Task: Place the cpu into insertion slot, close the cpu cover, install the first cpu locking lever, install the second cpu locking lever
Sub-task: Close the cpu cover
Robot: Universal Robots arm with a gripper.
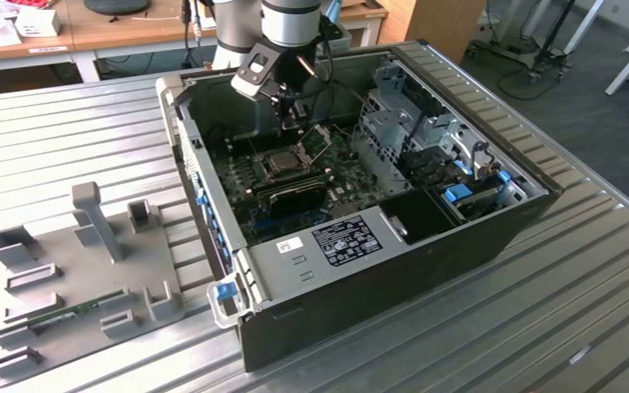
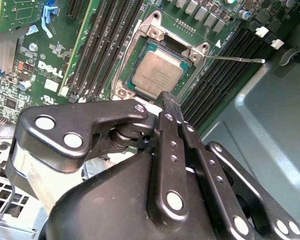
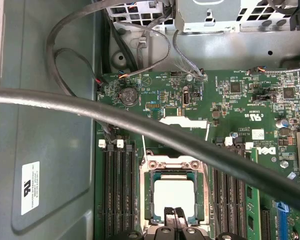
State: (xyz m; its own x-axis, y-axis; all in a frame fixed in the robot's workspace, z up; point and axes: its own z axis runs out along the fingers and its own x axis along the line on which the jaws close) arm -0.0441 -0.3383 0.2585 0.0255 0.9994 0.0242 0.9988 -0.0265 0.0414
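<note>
On the ribbed metal counter [image 1: 576, 311], nearest in the exterior view, lies one grey fixture plate [image 1: 74, 282] with upright blocks. It carries a single memory stick [image 1: 69, 313] lying flat.

Just beside it, toward the exterior view's right, stands one open computer case [image 1: 402, 286]. Inside are one green motherboard [image 3: 240, 107] on the case floor, a metal drive cage [image 1: 402, 123] on the side toward the exterior view's right, and loose cables.

On the board, the cpu [image 2: 156, 76] sits flat in the insertion slot [image 3: 172, 163], silvery top up. Long black memory slots run in banks on both sides of the socket. The cpu cover [image 1: 317, 142] stands raised and tilted at the socket's far edge, not down over the chip. One thin locking lever [image 2: 235, 59] sticks out sideways from the socket's corner.

The tool [image 3: 174, 216] hangs over the edge of the socket. Its two fingers are pressed together with nothing between them. Whether the tips touch the chip cannot be told. One thick black cable [image 3: 140, 125] crosses the first wrist view above the board.

Beyond the case stand wooden desks [image 1: 128, 29].
</note>
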